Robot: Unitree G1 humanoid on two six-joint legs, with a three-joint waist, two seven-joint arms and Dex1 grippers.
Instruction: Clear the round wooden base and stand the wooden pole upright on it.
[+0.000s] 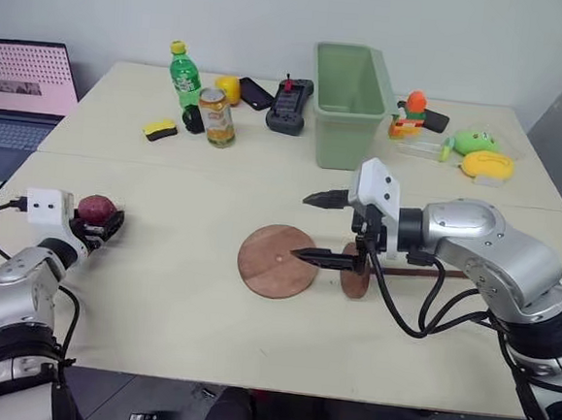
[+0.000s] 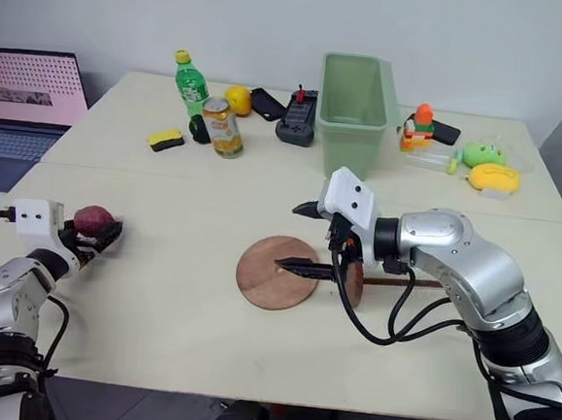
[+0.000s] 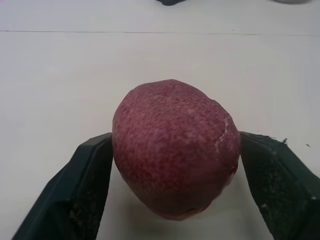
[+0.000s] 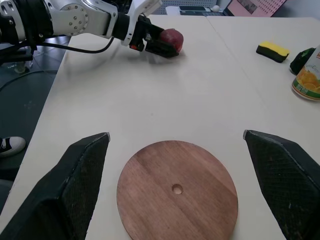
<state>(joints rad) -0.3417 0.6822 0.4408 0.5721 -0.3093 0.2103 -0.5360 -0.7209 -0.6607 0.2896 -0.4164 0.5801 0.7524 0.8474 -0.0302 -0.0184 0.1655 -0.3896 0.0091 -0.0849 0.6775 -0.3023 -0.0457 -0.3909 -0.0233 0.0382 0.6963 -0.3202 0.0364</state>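
While the round wooden base [image 1: 277, 259] lies bare, the wooden pole [image 1: 422, 273] lies flat.

Bright even light – soft shadows, no glare

Beige table [image 1: 157, 298]: round wooden base [image 1: 277, 259], wooden pole [image 1: 422, 272], green bin [image 1: 347, 103].

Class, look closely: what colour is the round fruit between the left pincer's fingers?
Dark reddish-purple with fine speckles; the fruit shows best in the left wrist view.
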